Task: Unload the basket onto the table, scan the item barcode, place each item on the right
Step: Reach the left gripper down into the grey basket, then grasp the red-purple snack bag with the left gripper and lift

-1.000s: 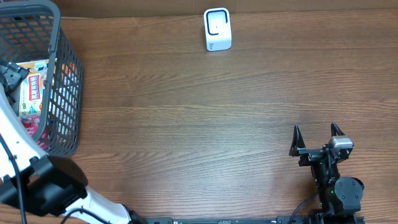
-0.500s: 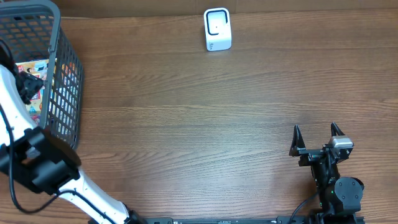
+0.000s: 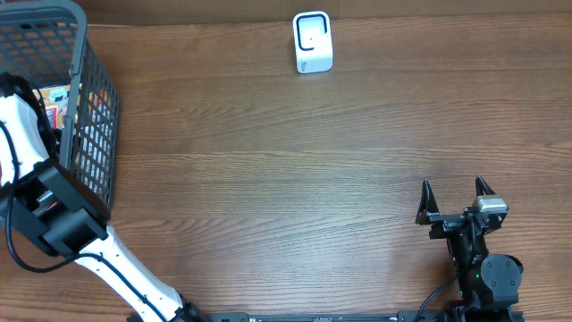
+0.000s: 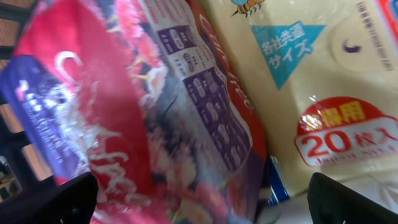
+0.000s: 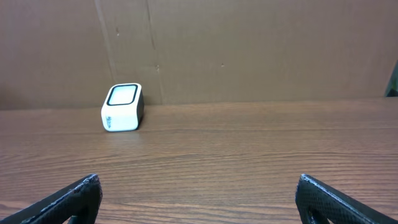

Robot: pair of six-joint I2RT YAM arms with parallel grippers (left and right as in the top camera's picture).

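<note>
- The grey mesh basket [image 3: 89, 116] stands at the far left edge of the bench [image 3: 268, 179], with coloured packets showing through its wall.
- The left arm [image 3: 20, 134] bends over the basket's rim and dips inside it.
- In the wrist view the left pincer [image 4: 202, 202] is spread wide, its dark fingertips [image 4: 62, 199] sitting in the two lower corners, and it has hold of nothing.
- Close beneath it lies a glossy red and purple packet [image 4: 124, 112].
- Just to that packet's right, touching it, is a pale yellow packet [image 4: 323, 74] with a red label reading "20". Which of the two lies on top I cannot tell.
- Both packets are inside the basket.
- The small white scanner [image 3: 313, 42] stands upright at the far edge of the bench, slightly right of centre and well apart from the basket.
- A cardboard wall [image 5: 249, 50] rises behind it.
- The right pincer [image 3: 456, 201] is held above the near right corner of the bench. Its jaws are fully apart and empty, and they point towards the far edge, right of the scanner [image 5: 122, 107].
</note>
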